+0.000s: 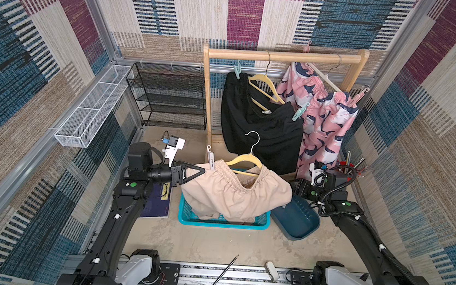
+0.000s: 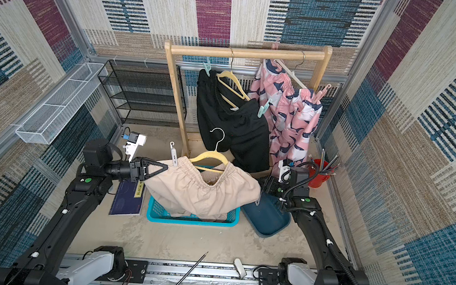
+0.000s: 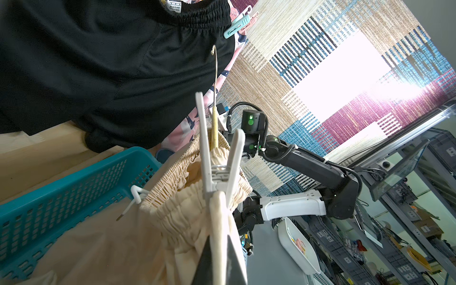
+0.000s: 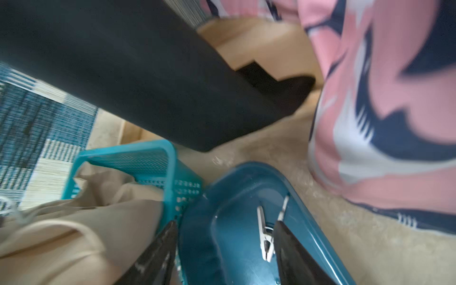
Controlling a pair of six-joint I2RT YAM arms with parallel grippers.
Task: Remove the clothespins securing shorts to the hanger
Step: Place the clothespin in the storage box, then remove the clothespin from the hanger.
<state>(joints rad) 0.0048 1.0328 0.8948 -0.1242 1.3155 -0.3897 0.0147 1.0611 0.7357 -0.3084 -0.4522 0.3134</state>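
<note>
Pinching the beige shorts (image 1: pixel 233 195) at one end of the waistband, the left gripper (image 1: pixel 203 171) is closed tight on the cloth. The yellow hanger (image 1: pixel 245 162) runs inside that waistband, and the shorts sag into the teal basket (image 1: pixel 222 223) below. Directly ahead of its tips, on the same fold, a white clothespin (image 3: pixel 217 170) is clipped on. Its long axis points away from the gripper, hook end farthest. The right gripper (image 4: pixel 225 223) is at the far end of the waistband, jaws spread wide and gripping nothing. It is over the blue bin (image 4: pixel 241 177), where a loose clothespin (image 4: pixel 265 234) lies just beside one finger. That free arm looks like the one to fetch the clipped pin, though it is the farther and must cross the whole waistband. Room above the shorts is open; the black shorts (image 1: pixel 259 129) hang close beyond.
</note>
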